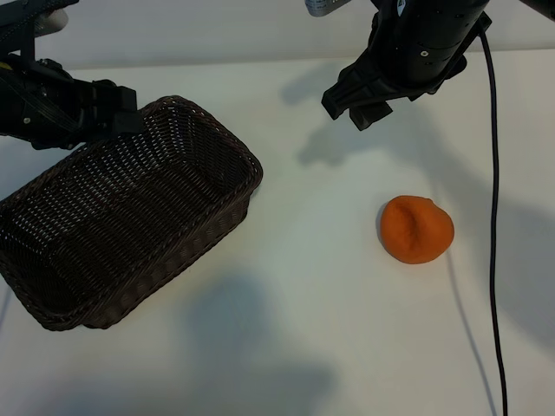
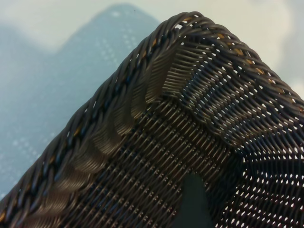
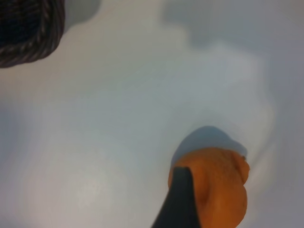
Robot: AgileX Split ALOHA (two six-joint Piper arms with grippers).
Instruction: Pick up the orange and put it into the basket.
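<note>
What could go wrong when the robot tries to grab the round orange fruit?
1. The lumpy, matte orange fruit sits loose on the white table, apart from the right gripper, whose fingers are open. A pinch off to one side might make it roll away.

2. The dark brown woven wicker basket lies far across the table, so the orange could slip out on the way.

3. The left gripper hangs over the basket's corner and could block the drop.

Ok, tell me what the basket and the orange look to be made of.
The basket: dark brown woven wicker, or a plastic imitation; interlaced strands with light through the gaps and a braided rim, slight sheen. The orange: matte, lumpy orange skin with a shallow crease; whether it is real fruit or a soft replica cannot be told.
</note>
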